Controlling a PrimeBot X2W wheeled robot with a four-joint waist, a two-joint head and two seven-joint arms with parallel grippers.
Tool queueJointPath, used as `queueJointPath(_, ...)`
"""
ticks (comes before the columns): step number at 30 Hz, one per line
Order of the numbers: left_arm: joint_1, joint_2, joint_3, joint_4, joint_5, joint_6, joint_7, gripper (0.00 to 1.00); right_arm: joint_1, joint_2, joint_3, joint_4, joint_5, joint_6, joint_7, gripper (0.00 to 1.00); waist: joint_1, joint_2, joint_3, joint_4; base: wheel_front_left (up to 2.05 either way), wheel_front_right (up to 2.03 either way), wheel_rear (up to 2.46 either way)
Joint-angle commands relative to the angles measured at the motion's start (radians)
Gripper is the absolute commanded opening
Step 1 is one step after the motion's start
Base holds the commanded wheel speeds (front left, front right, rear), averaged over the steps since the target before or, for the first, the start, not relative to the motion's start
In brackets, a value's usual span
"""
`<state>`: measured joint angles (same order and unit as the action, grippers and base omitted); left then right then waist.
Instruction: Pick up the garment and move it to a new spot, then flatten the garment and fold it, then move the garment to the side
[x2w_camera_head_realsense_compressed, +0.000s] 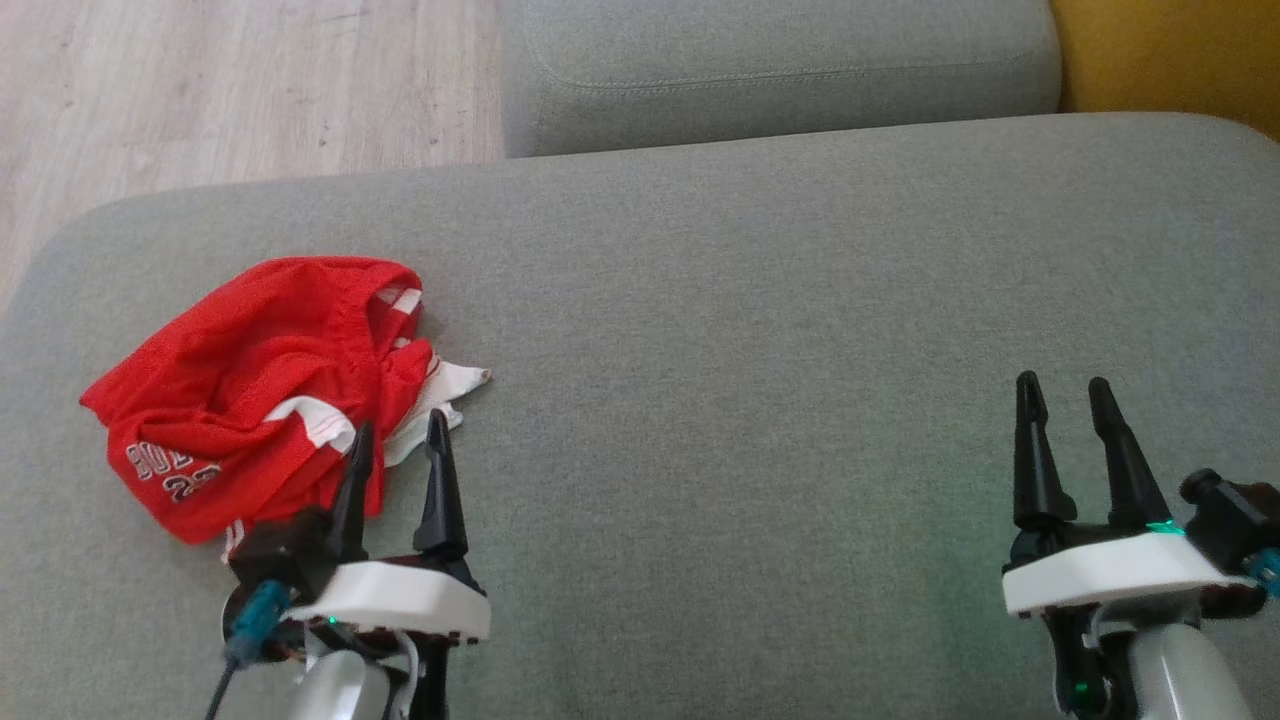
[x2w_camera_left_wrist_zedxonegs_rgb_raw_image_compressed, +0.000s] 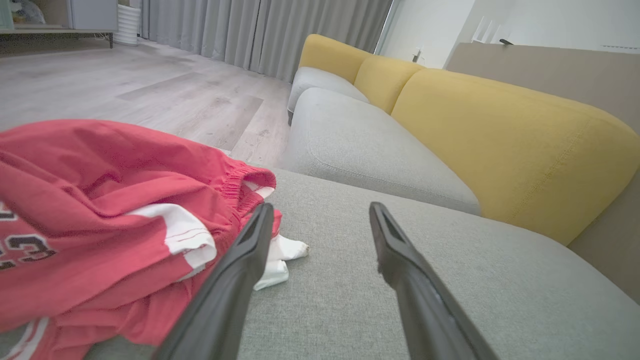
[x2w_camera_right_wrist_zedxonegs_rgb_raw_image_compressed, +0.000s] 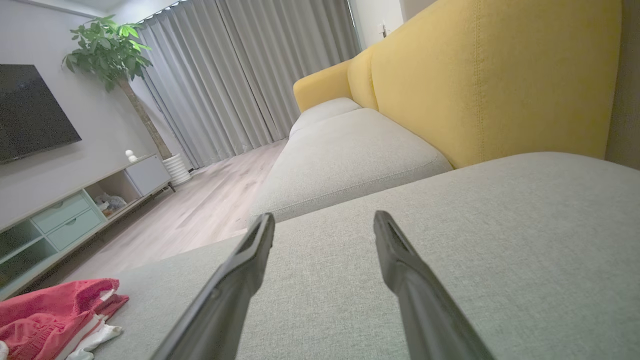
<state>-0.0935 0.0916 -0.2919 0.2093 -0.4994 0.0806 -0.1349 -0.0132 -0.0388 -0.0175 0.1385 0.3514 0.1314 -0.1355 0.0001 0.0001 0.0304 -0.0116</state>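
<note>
Red garment (x2w_camera_head_realsense_compressed: 240, 390) lies crumpled at frame left on the grey sofa cushion (x2w_camera_head_realsense_compressed: 750, 350). Left gripper (x2w_camera_head_realsense_compressed: 398, 425) spread wide, empty, tips at garment's right edge. Right gripper (x2w_camera_head_realsense_compressed: 1062, 383) spread wide, empty, lower right, well apart.

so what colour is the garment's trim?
White, on the red garment; the trim shows best in the left wrist view.

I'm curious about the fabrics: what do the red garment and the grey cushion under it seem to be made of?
Red garment: likely a light synthetic sports knit, faintly shiny; it crumples in soft folds, with a gathered elastic band and white trim. Grey cushion: matte woven upholstery cloth, by its fine speckled weave; the filling cannot be seen.
</note>
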Motion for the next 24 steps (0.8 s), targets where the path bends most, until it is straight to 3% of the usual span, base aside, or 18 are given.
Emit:
queueJointPath(1,-0.054,0.018,0.011,-0.030,0.031,0.009,-0.014,1.00,-0.052,-0.009,0.020,-0.044,-0.033,-0.001,-0.013,1.00,0.0000,-0.0001,0.001,-0.002,0.00,0.00,0.00)
queueJointPath(24,-0.113,0.073,-0.141,0.030,0.362,0.103,-0.085,1.00,-0.049,-0.010,0.067,-0.090,-0.415,-0.001,-0.084,1.00,-0.0001,-0.0001,-0.006,-0.008,0.00,0.00,0.00)
